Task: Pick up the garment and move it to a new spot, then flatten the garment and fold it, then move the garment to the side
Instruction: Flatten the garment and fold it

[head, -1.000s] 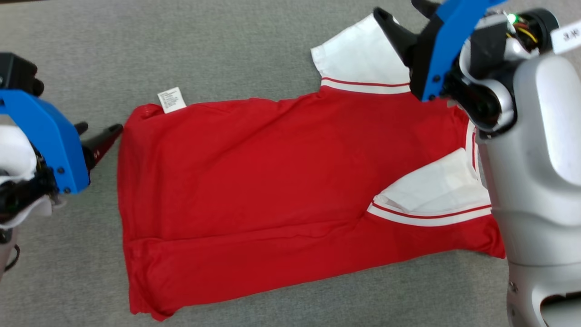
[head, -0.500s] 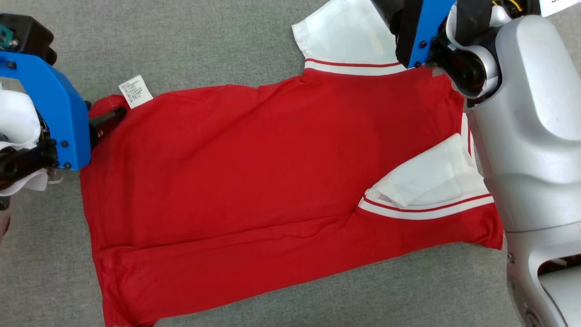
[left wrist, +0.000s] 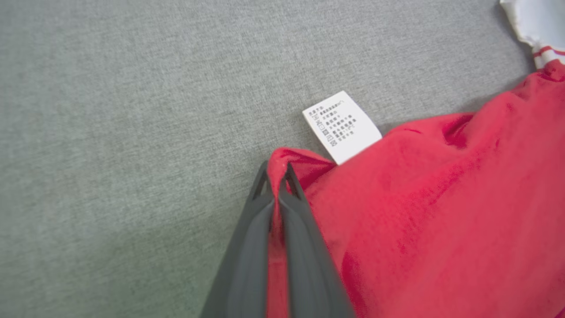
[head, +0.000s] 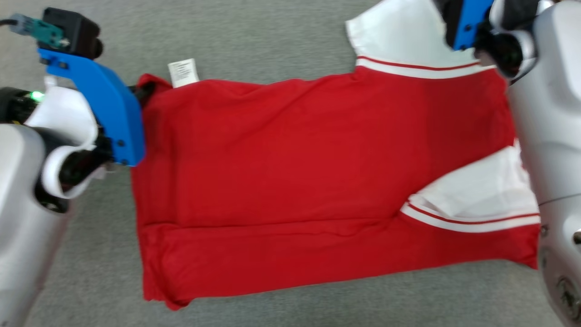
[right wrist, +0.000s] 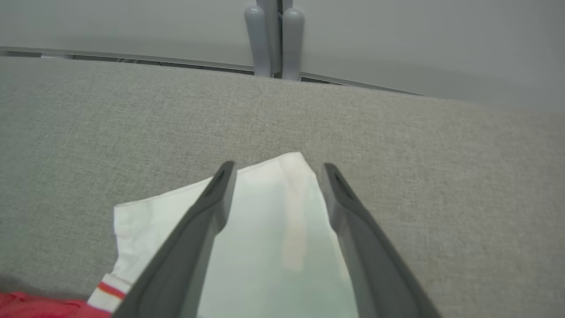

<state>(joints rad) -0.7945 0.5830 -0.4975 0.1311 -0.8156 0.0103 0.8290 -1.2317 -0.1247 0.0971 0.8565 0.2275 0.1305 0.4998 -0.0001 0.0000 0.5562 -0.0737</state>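
Head view shows us the red T-shirt (head: 290,181) lying spread lengthwise across the grey cloth-covered surface (head: 254,36), hem toward the robot's left and shoulders toward its right. We judge the flattening largely done and the folding begun. The long edge nearest the robot is turned over onto the body in a straight band, and the near white sleeve (head: 476,190) is tucked in over the red. The far white sleeve (head: 399,36) lies out flat beyond the body, so we reckon the far side has yet to be folded in. After that come the cross folds and the move to the side. At the far hem corner, just beside the white care label (left wrist: 342,127), the left gripper (left wrist: 277,176) has its fingers pressed together, with a ridge of red cloth pinched between them. At the other end, the right gripper (right wrist: 276,172) has its fingers spread wide, one on each side of the far sleeve's outer corner. It grips nothing, and we cannot tell whether the tips touch the cloth or hang just above it.
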